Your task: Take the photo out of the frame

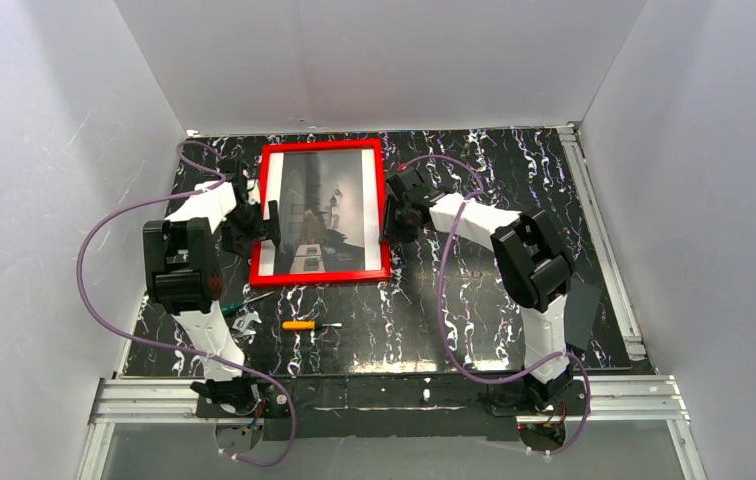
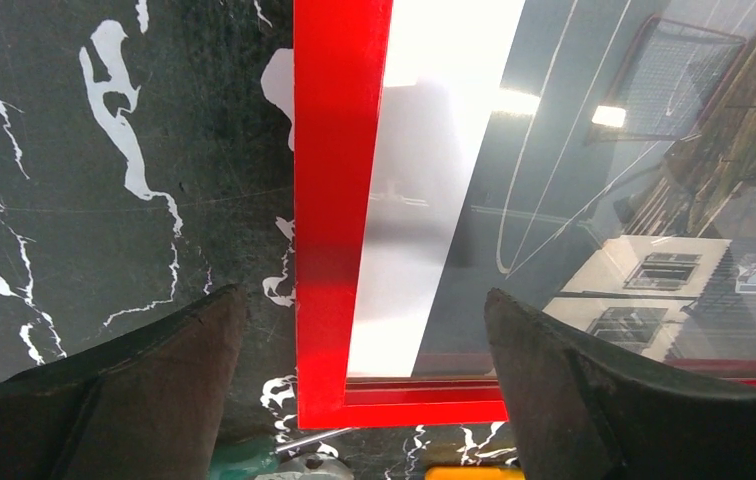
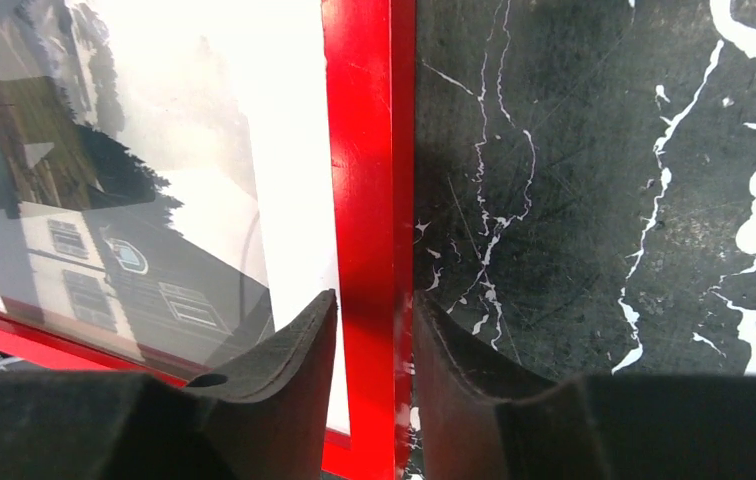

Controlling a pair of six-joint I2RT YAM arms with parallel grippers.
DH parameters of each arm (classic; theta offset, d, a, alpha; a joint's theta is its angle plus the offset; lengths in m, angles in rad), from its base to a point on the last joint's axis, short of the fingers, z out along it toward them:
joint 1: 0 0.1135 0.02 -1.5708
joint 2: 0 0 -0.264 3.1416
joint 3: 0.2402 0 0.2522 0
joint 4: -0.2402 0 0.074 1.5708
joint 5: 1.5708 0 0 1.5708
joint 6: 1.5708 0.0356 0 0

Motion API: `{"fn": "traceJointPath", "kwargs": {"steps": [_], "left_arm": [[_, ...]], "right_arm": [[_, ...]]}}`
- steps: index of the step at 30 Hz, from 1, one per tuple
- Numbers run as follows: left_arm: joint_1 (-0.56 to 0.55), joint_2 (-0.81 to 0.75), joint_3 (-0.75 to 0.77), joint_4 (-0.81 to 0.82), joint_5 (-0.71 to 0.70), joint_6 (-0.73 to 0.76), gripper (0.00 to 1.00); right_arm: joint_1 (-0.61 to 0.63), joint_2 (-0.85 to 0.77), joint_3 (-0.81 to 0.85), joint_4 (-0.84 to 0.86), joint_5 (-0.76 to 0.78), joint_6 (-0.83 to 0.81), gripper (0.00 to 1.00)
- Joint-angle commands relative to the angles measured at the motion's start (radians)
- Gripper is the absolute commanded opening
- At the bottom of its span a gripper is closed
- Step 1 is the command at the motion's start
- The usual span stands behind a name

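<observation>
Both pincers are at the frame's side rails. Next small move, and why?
Probably close the right pincer fully on the frame's right rail: its fingers flank it closely, firm contact unclear. The left pincer straddles the other rail wide open.

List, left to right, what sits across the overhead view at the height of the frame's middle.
left gripper → photo → right gripper

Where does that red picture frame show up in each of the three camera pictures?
Top external: the frame lies flat, just above the picture's centre.
Left wrist: the frame's left rim runs up the middle, with its near corner at the bottom.
Right wrist: the frame's right rim runs up the middle.
Shared landmark: the black, white-veined tabletop beside the rim.
</observation>
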Motion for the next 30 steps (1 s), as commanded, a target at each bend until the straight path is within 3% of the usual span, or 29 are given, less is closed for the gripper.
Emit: {"fn": "traceJointPath", "kwargs": {"steps": [1, 6, 9, 14, 17, 20, 22, 30], "left_arm": [[0.003, 0.023, 0.033, -0.147, 0.023, 0.013, 0.85], [0.006, 0.045, 0.046, -0.161, 0.050, 0.008, 0.63], [0.007, 0.050, 0.060, -0.179, 0.048, 0.010, 0.48], [0.010, 0.042, 0.079, -0.203, 0.073, 0.002, 0.36], [0.010, 0.017, 0.079, -0.190, 0.096, -0.006, 0.29], [0.010, 0.011, 0.096, -0.209, 0.118, -0.006, 0.17], [0.010, 0.003, 0.113, -0.226, 0.129, -0.010, 0.10], [0.010, -0.074, 0.166, -0.271, 0.160, -0.043, 0.03]], "right_arm": [[0.011, 0.027, 0.033, -0.017, 0.055, -0.016, 0.39], [0.016, 0.035, 0.041, -0.018, 0.047, -0.026, 0.25], [0.025, 0.037, 0.061, -0.025, 0.049, -0.040, 0.24], [0.034, 0.057, 0.113, -0.062, 0.050, -0.040, 0.25], [0.045, 0.062, 0.132, -0.070, 0.058, -0.039, 0.17], [0.048, 0.065, 0.155, -0.096, 0.067, -0.029, 0.04], [0.052, 0.059, 0.161, -0.110, 0.076, -0.021, 0.01], [0.052, 0.007, 0.152, -0.133, 0.097, 0.016, 0.01]]}}
